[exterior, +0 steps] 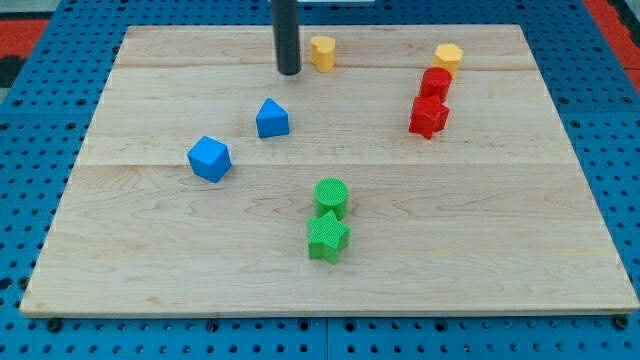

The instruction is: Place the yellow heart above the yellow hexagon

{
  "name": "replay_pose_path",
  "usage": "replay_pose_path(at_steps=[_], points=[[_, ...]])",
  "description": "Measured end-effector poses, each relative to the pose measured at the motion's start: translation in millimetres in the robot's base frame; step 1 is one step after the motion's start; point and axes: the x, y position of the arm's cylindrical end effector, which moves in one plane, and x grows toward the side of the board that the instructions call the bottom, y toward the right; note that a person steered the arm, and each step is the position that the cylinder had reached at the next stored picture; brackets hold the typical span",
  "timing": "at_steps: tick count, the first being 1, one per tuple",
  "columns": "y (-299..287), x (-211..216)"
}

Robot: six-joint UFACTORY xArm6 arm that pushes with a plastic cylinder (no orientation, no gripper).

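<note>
The yellow heart point(322, 52) sits near the view's top, midway across. The yellow hexagon point(448, 57) sits at the top right, far to the right of the heart and at about the same height in the view. My tip point(289, 72) rests on the board just left of the yellow heart, a short gap away and slightly lower in the view. The dark rod rises from it out of the view's top.
Two red blocks point(435, 83) point(428, 117) stand just below the yellow hexagon, the upper one touching it. A blue block point(271, 119) and a blue cube point(209, 158) lie left of centre. A green cylinder point(331, 196) and green star point(327, 237) lie below centre. The wooden board point(150, 260) ends on a blue pegboard.
</note>
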Motion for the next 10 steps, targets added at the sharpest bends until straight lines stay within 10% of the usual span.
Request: replay_pose_path(at_steps=[5, 10], points=[[113, -69], [133, -45]])
